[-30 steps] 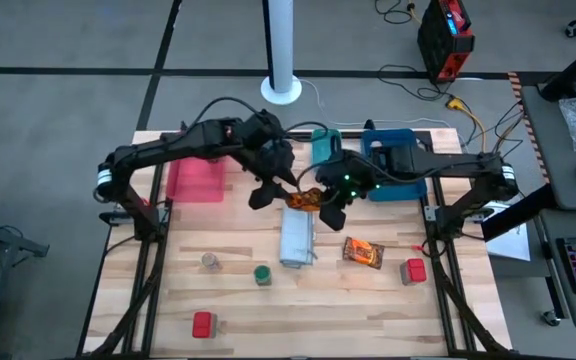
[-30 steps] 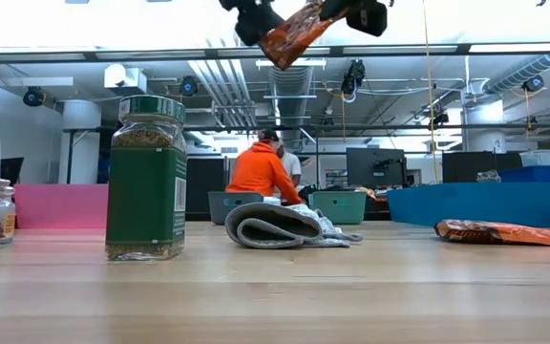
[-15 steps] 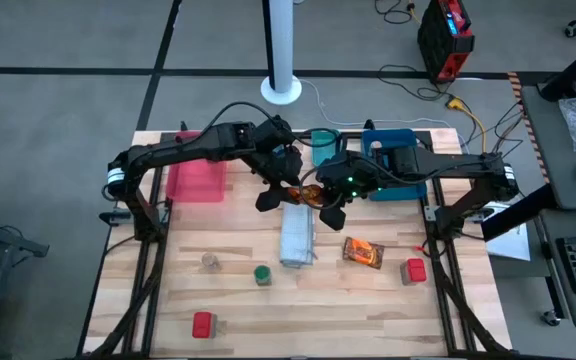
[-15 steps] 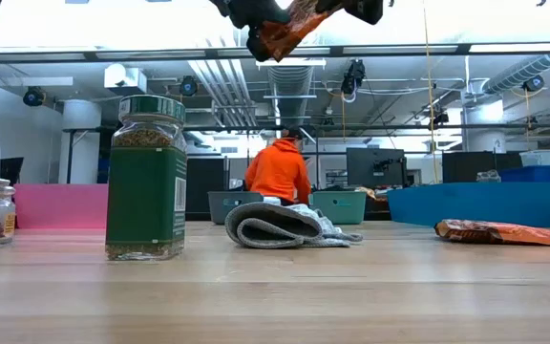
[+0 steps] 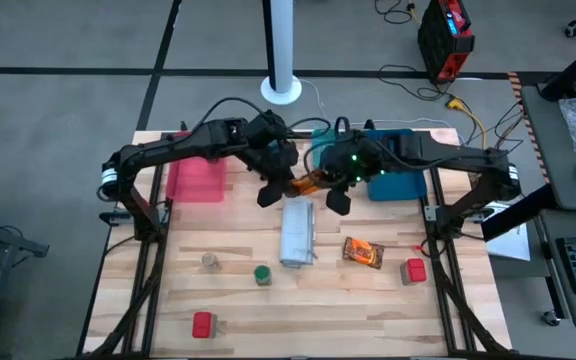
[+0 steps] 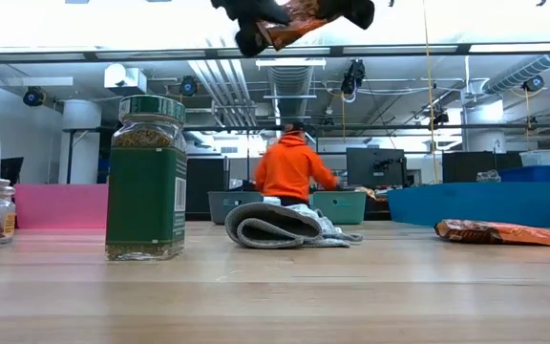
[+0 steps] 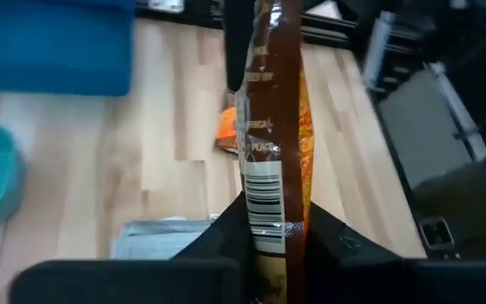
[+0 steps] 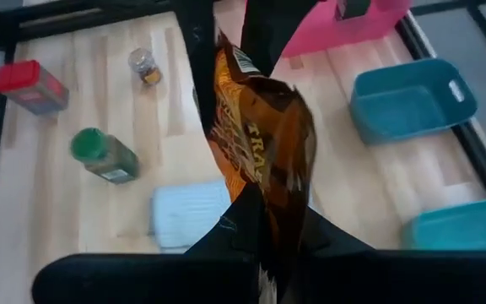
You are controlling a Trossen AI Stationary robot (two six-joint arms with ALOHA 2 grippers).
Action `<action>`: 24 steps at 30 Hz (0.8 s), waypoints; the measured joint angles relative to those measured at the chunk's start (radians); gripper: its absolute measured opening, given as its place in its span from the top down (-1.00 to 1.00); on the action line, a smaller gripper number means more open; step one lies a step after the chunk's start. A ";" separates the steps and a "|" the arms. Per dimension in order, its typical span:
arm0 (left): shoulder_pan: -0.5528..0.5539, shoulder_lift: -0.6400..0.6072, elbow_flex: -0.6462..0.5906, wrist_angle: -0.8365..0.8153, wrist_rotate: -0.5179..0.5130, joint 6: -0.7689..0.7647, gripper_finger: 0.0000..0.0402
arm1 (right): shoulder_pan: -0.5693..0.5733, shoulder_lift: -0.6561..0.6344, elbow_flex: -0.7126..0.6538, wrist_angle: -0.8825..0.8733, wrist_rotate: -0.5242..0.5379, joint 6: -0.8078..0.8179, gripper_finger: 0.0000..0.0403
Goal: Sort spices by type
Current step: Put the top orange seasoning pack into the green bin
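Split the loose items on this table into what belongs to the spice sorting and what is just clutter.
Belongs: held packet, gripped above the table by left end effector and right end effector; second packet; green-lidded jar; pale-lidded jar; left red box; right red box.
Clutter: grey-white folded bundle.

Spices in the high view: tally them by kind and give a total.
Orange-red packets: 2, one held aloft, one on the table
Red boxes: 2
Green-lidded jar: 1
Pale-lidded jar: 1
Total: 6
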 joint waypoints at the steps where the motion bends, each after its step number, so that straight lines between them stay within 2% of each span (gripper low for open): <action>1: 0.000 -0.001 0.000 -0.003 -0.035 -0.030 0.65 | -0.015 0.000 0.000 -0.001 -0.003 -0.026 0.96; 6: 0.000 -0.015 0.000 -0.044 -0.215 -0.142 0.12 | -0.113 -0.001 -0.001 -0.018 -0.024 -0.108 0.96; 11: -0.001 -0.056 0.000 -0.066 -0.280 -0.200 -0.22 | -0.224 0.001 -0.001 -0.095 -0.077 -0.154 0.96; 14: -0.005 -0.080 0.000 -0.085 -0.371 -0.230 -0.30 | -0.287 0.022 -0.001 -0.113 -0.076 -0.203 0.96; 18: -0.032 -0.118 0.000 -0.095 -0.494 -0.248 -0.31 | -0.358 0.082 0.001 -0.103 -0.079 -0.282 0.96; 24: -0.077 -0.187 0.000 -0.088 -0.575 -0.316 -0.27 | -0.463 0.240 0.112 -0.222 -0.078 -0.365 0.96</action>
